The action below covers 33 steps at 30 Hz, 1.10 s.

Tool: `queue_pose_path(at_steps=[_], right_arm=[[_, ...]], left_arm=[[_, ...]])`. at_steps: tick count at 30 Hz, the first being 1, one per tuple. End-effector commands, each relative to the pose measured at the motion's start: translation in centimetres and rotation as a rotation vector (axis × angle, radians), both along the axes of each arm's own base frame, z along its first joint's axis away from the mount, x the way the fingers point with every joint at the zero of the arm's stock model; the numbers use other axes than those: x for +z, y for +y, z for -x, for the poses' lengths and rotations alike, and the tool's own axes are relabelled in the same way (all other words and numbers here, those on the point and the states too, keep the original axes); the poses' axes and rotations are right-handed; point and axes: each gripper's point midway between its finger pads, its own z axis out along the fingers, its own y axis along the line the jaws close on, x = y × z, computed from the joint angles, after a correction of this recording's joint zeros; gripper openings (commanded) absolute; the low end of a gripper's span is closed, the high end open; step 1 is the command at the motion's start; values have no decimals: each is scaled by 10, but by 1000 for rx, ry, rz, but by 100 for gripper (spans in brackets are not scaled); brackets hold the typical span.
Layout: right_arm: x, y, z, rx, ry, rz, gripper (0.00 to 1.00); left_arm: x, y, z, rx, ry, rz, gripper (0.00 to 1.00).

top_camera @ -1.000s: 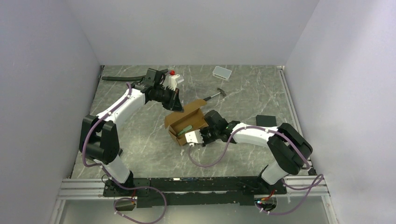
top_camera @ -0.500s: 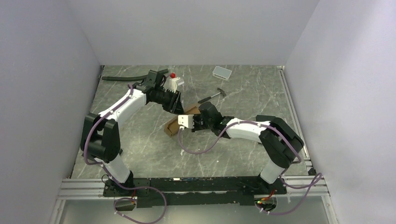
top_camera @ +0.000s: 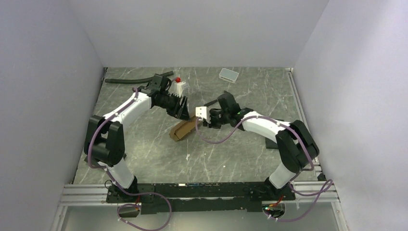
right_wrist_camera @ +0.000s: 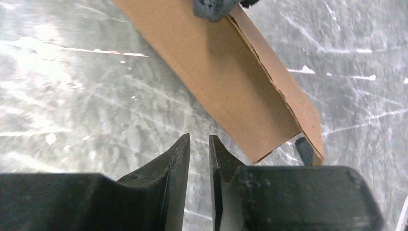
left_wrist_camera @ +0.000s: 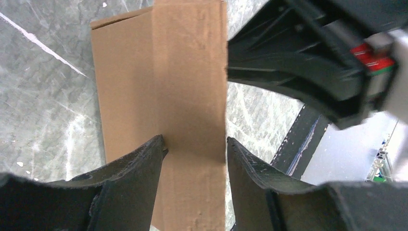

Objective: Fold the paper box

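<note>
Shut since a second ago, the paper box [top_camera: 184,129] lies beneath the released left hand [left_wrist_camera: 195,142], beside the barely parted, empty right hand [right_wrist_camera: 198,139]; press its seemingly untucked lid [left_wrist_camera: 187,86] squarely.

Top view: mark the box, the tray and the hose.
box [top_camera: 182,129], top view, on its brown upper panel.
tray [top_camera: 228,74], top view, on its middle.
hose [top_camera: 126,81], top view, about halfway along it.
</note>
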Motion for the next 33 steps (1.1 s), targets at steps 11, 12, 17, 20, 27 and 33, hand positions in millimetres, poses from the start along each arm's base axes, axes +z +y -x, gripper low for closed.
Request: queue_pose_path(at_steps=[11,12,17,20,27,33], right_arm=[[107,-13,10,159,85,-178,48],[110,-12,2,144,68,-169,52],[93,-5,-23,220,-6,-52,89],[75,4,-22,326,-71,39,100],[46,15,-10,476,-138,185,100],[21,30,-24,416,-240,240,100]], left_arm=[[-17,1,0,7,56,-25,53],[-18,0,0,6,58,-25,53],[-20,0,-1,7,66,-28,53],[-20,0,-1,7,65,-31,52],[-18,1,-1,8,59,-32,53],[-18,0,-2,5,61,-27,52]])
